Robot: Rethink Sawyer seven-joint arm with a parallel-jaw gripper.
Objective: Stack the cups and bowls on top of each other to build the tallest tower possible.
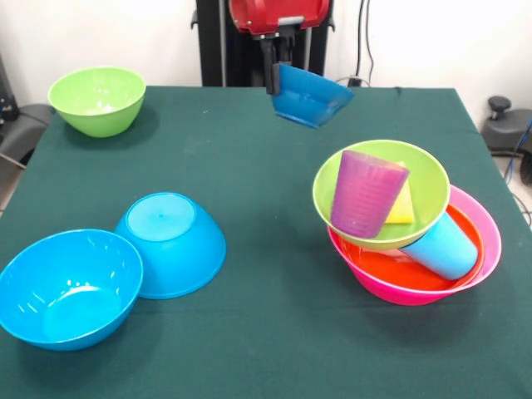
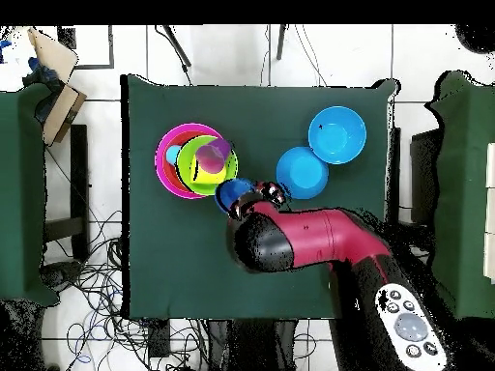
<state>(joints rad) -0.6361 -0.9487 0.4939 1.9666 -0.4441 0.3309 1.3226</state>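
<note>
My gripper (image 1: 276,83) hangs at the table's far side, shut on the rim of the small dark-blue bowl (image 1: 312,98), which tilts in the air. The tower stands at the right. Its base is the large pink bowl (image 1: 492,233), which holds the orange bowl (image 1: 391,270) and the light blue cup (image 1: 445,245) lying on its side. A lime green bowl (image 1: 432,179) rests tilted on top, with the purple cup (image 1: 366,193) and the yellow cup (image 1: 403,206) in it. In the overhead view my gripper (image 2: 253,200) holds the dark-blue bowl (image 2: 230,193) right beside the tower (image 2: 189,159).
A second lime green bowl (image 1: 97,100) stands upright at the far left corner. Two bright blue bowls sit at the near left, touching: one upright (image 1: 66,287), one upside down (image 1: 170,243). The green table cloth (image 1: 274,332) covers the table to its edges.
</note>
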